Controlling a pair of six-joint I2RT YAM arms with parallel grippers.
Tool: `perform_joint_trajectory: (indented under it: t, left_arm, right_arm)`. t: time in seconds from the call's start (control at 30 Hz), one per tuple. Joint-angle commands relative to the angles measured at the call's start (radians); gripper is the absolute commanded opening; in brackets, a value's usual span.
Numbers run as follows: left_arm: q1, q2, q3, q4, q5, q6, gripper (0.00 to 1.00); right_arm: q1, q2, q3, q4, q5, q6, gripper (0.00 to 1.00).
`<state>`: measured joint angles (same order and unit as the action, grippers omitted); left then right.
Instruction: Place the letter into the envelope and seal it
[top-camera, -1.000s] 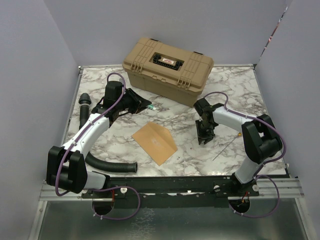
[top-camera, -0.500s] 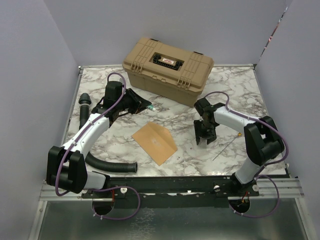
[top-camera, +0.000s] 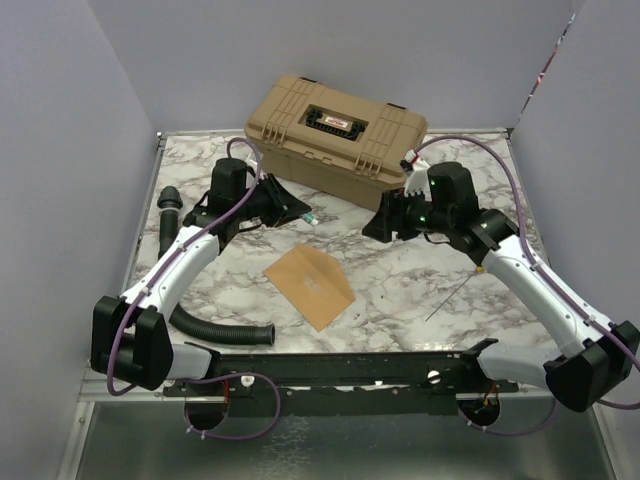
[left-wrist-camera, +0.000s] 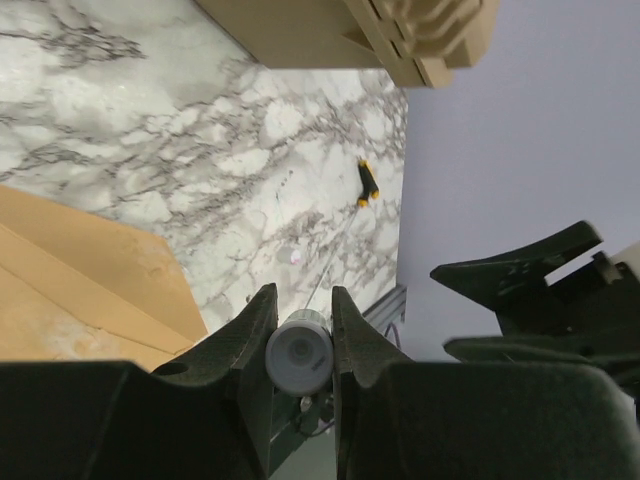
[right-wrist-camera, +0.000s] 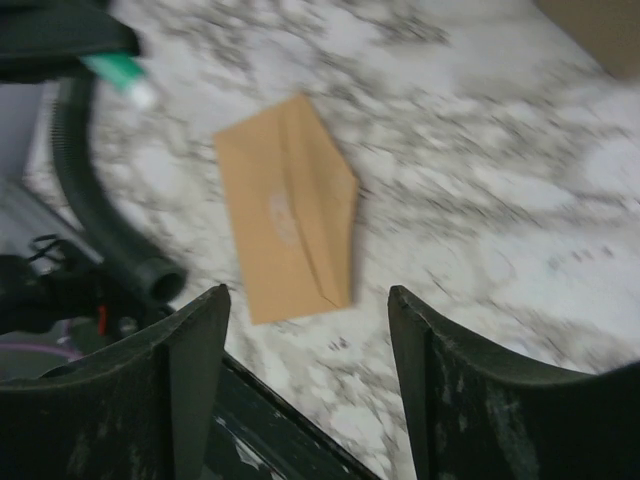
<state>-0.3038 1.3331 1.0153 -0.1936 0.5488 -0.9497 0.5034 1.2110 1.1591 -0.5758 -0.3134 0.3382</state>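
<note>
A flat kraft-brown paper envelope (top-camera: 310, 286) is lying on the white marble-patterned tabletop (top-camera: 400, 285), near the middle and towards the front edge, turned at an angle. Its triangular flap is showing along one long edge, and faint print is showing on its face. Nothing is touching it.

The left gripper (top-camera: 297, 212) is hovering beyond the envelope, between it and a closed tan hard plastic case (top-camera: 337, 135) that is standing at the back of the table. Its fingers (left-wrist-camera: 255, 330) are pressing narrowly on a small cylindrical stick with a green body and a whitish end (left-wrist-camera: 298, 352).

The right gripper (top-camera: 374, 228) is hanging above the table to the right of the envelope and in front of the case, pointing towards the left gripper but well apart from it. Its fingers (right-wrist-camera: 195, 350) are standing wide apart and carrying nothing. In the right wrist view, the envelope is lying below and between them.

A black ribbed hose (top-camera: 225, 332) is curving along the left and front of the table. A small black-and-yellow object (left-wrist-camera: 367, 182) and a thin rod (top-camera: 449, 298) are lying on the right side.
</note>
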Motion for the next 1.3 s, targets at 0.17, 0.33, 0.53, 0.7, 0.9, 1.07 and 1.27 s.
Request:
perform_joint_trajectory:
  t: [0.17,0.33,0.53,0.7,0.9,1.07,1.27]
  left_arm:
    - [-0.08,0.019,0.078,0.008,0.173,0.106,0.0]
    - [-0.102,0.033,0.103,0.016,0.202,0.108,0.0]
    - [-0.103,0.052,0.139,0.017,0.225,0.102,0.0]
    - [-0.11,0.057,0.159,0.026,0.227,0.094,0.0]
    - [-0.125,0.078,0.194,0.044,0.221,0.067,0.01]
    - [-0.153,0.077,0.203,0.09,0.104,0.045,0.48]
    - [-0.232,-0.025,-0.006,0.424,-0.176,-0.072,0.57]
  right_arm:
    - [0.058,0.068,-0.013,0.449,-0.287,-0.075,0.72]
    - [0.11,0.144,0.039,0.401,-0.278,-0.151,0.72]
    - [0.143,0.191,0.062,0.376,-0.326,-0.206,0.65]
    - [0.144,0.217,0.076,0.364,-0.32,-0.215,0.48]
    - [0.144,0.221,0.076,0.379,-0.269,-0.189,0.14]
    - [0.144,0.202,0.064,0.427,-0.192,-0.074,0.03]
    - [0.144,0.166,0.027,0.563,-0.056,0.248,0.01]
